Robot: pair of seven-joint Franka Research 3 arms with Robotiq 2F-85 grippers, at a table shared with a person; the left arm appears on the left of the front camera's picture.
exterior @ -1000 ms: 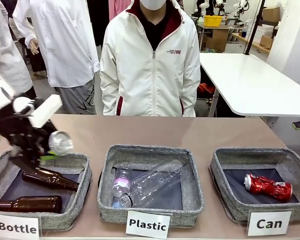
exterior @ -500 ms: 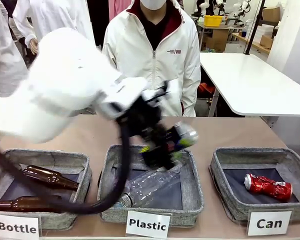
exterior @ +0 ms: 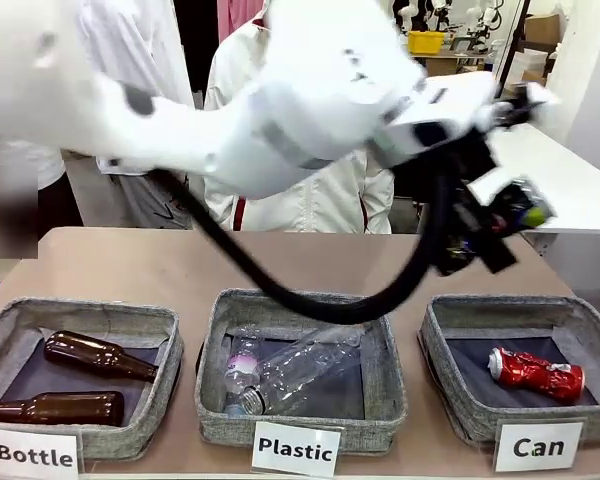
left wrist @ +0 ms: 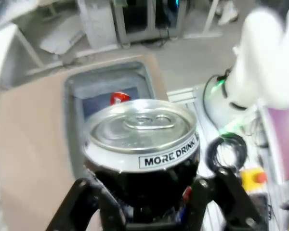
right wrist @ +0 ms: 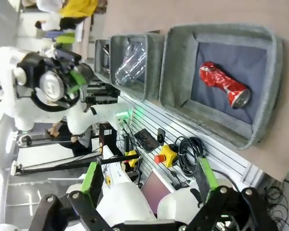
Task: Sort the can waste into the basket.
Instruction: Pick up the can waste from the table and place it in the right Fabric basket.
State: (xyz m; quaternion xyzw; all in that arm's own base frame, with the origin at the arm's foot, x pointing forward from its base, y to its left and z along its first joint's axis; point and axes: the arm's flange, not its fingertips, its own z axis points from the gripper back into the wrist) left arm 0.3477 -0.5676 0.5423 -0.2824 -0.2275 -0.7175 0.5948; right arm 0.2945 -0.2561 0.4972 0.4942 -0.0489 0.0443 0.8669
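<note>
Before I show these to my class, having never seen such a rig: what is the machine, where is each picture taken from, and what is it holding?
Two white robot arms work at a table. The front picture looks across it from between them, at a person standing opposite. The other two come from cameras on each arm's wrist. Three grey baskets hold brown bottles, clear plastic bottles and, in the one marked Can, a crushed red can. The left hand, reaching across, is shut on a black can in the air above the Can basket's far side. The right hand is open, holds nothing and looks down on the baskets from its side.
</note>
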